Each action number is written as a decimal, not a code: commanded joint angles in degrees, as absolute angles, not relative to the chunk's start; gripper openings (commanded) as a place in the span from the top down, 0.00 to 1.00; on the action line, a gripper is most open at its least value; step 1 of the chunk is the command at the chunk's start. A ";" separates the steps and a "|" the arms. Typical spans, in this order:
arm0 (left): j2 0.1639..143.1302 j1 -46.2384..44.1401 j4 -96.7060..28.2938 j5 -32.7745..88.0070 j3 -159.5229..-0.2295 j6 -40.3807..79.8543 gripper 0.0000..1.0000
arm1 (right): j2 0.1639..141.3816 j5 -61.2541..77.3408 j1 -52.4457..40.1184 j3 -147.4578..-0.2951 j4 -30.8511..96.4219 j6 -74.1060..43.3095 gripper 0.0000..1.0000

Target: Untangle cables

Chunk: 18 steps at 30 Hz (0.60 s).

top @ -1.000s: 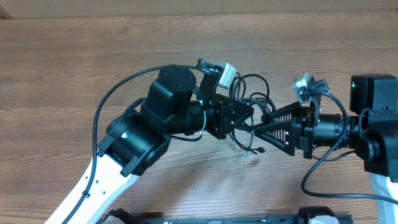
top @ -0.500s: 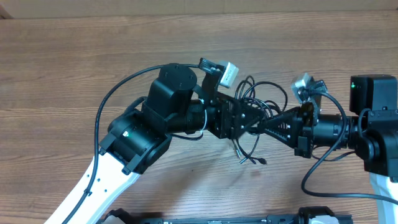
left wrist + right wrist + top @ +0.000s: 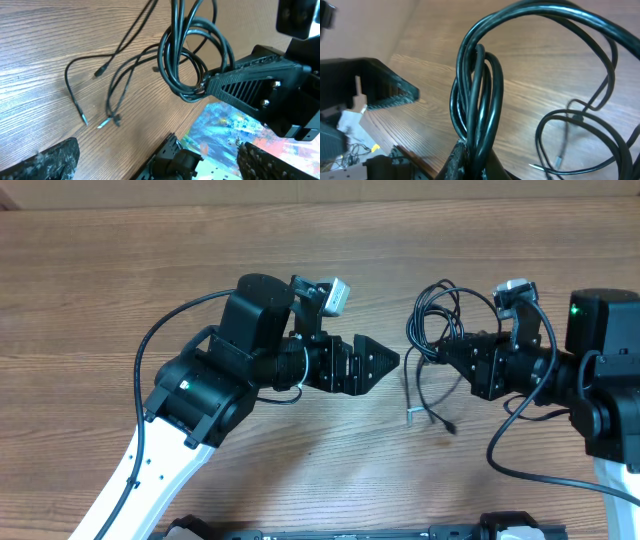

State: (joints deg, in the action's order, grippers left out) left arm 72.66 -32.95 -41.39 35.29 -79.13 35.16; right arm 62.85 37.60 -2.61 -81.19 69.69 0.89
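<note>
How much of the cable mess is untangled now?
Done: not much. Only a few cable ends trail loose over the table. In hand: the right gripper pinches the cables as one looped bunch, while the left gripper is open and empty. Left: pulling those loops apart, cord by cord.

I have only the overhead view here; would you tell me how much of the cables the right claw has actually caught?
Observer: In the right wrist view, the right claw pinches several strands of the cables together, not one.
Operator: Thanks. Is the left claw holding anything?
Observer: No. The left wrist view shows the left claw wide open and empty.
Operator: And the loose ends?
Observer: Two silver-tipped plugs dangle over the table; the loops hang from the right claw.
</note>
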 commanded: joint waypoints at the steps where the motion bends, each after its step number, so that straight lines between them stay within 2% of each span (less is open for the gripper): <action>1: 72.31 -33.04 -41.32 33.82 -79.99 36.67 0.00 | 61.69 42.48 -2.50 -81.45 67.20 0.21 0.96; 13: 73.10 -33.04 -35.14 32.40 -79.99 45.36 0.03 | 58.22 44.71 -2.52 -81.45 61.76 0.23 0.96; 18: 74.72 -33.06 -33.98 32.88 -79.99 48.49 0.10 | 58.11 44.71 -2.55 -81.45 61.52 0.45 0.96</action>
